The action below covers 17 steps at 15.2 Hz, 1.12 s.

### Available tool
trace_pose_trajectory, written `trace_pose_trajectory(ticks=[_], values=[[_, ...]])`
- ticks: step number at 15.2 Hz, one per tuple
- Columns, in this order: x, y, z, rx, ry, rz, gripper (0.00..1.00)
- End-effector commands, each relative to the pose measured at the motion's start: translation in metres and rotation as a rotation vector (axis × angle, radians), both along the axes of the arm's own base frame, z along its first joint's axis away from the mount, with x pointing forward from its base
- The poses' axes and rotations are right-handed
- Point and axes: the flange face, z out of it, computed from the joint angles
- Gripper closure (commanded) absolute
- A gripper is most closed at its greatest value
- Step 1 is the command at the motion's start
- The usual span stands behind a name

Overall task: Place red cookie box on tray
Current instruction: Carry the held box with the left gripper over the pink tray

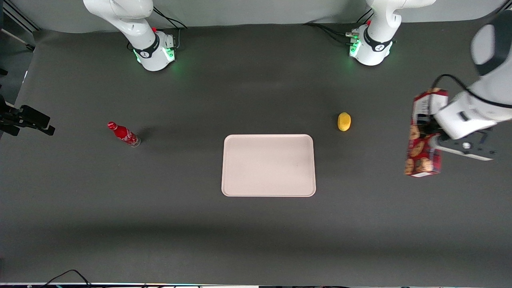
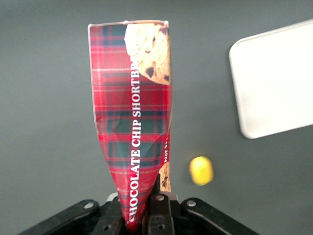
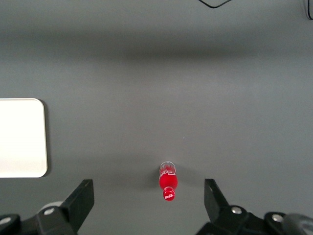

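The red cookie box [image 1: 424, 136] is a long red plaid box with cookie pictures. My left gripper [image 1: 434, 134] is shut on it and holds it above the table, toward the working arm's end. In the left wrist view the box [image 2: 132, 112] is squeezed narrow between the fingers of the gripper [image 2: 139, 213]. The pale pink tray [image 1: 268, 165] lies flat at the middle of the table, apart from the box, with nothing on it. Its corner shows in the left wrist view [image 2: 274, 81] and in the right wrist view [image 3: 22, 137].
A yellow lemon [image 1: 344, 121] lies between the tray and the held box, a little farther from the front camera than the tray; it also shows in the left wrist view [image 2: 201, 170]. A small red bottle [image 1: 123, 134] stands toward the parked arm's end.
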Motion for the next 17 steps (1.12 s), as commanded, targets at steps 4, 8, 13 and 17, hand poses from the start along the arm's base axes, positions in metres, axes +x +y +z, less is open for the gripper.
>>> trace_pose_trajectory(ticks=[4, 8, 13, 17], values=[[-0.023, -0.15, -0.039, -0.014, -0.01, 0.272, 1.0], [-0.038, -0.212, -0.101, -0.035, -0.064, 0.375, 1.0], [-0.034, -0.256, -0.181, -0.016, -0.118, 0.394, 1.0], [-0.029, -0.268, -0.232, -0.009, -0.146, 0.346, 1.0]])
